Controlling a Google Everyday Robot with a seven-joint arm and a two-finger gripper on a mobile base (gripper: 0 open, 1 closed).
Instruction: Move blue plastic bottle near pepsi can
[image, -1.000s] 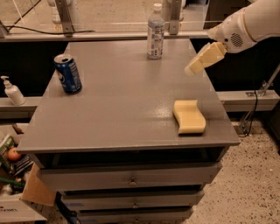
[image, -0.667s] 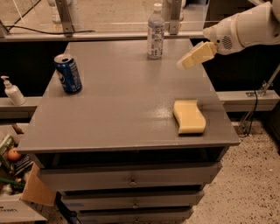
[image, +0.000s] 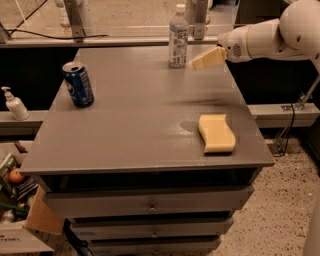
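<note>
At the far edge of the desk (image: 135, 135) stands the blue plastic bottle (image: 178, 37), upright, with its white cap on. My pincer (image: 207, 58) hovers just to the right of it, near but not touching. It carries nothing, and whether it is open or closed I cannot tell from this view. The pepsi can (image: 78, 84) stands upright at the left side of the desk, well apart from the bottle.

What could go wrong, as I judge it:
- The bottle is tall and looks light. If my pincer comes in from the side off its middle, it may tip the bottle instead of taking it.
- The bottle is close to the far edge, so a push in that direction could send it off the desk.
- The thin plastic wall may give under pressure and slip.
- When I bring the bottle to the can, setting it down too close could knock the can over.

The desk is grey, smooth and a little shiny, with drawers below. A yellow sponge (image: 216, 132) lies on its near right part, outside the line from bottle to can. On a lower ledge at the left stands a white pump bottle (image: 15, 104). The floor is speckled, and boxes with clutter sit at the near left.
</note>
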